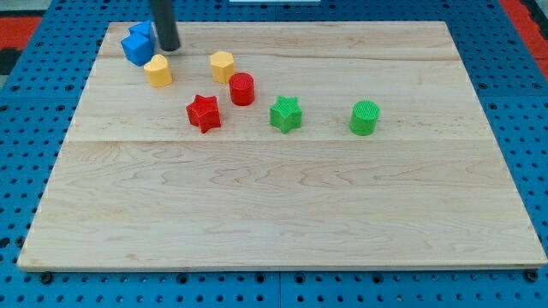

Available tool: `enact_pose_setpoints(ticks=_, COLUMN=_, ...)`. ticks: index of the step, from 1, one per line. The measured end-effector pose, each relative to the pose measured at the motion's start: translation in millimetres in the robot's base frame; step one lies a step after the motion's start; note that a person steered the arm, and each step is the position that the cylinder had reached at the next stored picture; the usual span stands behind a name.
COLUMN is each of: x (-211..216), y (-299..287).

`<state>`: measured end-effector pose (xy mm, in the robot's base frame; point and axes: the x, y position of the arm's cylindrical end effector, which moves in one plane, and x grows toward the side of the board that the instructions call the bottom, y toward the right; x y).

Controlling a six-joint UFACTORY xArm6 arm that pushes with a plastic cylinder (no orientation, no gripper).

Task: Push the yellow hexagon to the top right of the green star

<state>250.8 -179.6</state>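
The yellow hexagon (pixel 222 66) sits in the board's upper left part. The green star (pixel 285 113) lies below and to the right of it, with a red cylinder (pixel 241 88) between the two, close to the hexagon. My tip (pixel 169 49) is near the board's top left corner, to the left of the hexagon and a little above it, with a clear gap between them. It stands just right of two blue blocks (pixel 136 44) and just above a second yellow block (pixel 157 70), which is heart-shaped.
A red star (pixel 204 112) lies left of the green star. A green cylinder (pixel 364 118) stands to the green star's right. The wooden board (pixel 282 214) rests on a blue pegboard surface.
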Motion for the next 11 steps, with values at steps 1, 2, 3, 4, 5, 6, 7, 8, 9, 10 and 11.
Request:
enact_pose_setpoints(ticks=1, x=34.7, y=28.0)
enact_pose_setpoints(ticks=2, x=54.7, y=37.4)
enact_pose_setpoints(ticks=3, x=53.0, y=86.3)
enact_pose_setpoints(ticks=4, x=50.4, y=145.3)
enact_pose_setpoints(ticks=5, x=22.3, y=155.9)
enact_pose_setpoints(ticks=6, x=8.8, y=175.4)
enact_pose_setpoints(ticks=7, x=8.2, y=201.1)
enact_pose_setpoints(ticks=8, x=27.2, y=214.3)
enact_pose_setpoints(ticks=9, x=24.2, y=209.6)
enact_pose_setpoints(ticks=10, x=-2.9, y=239.4)
enact_pose_setpoints(ticks=11, x=-12.4, y=173.6)
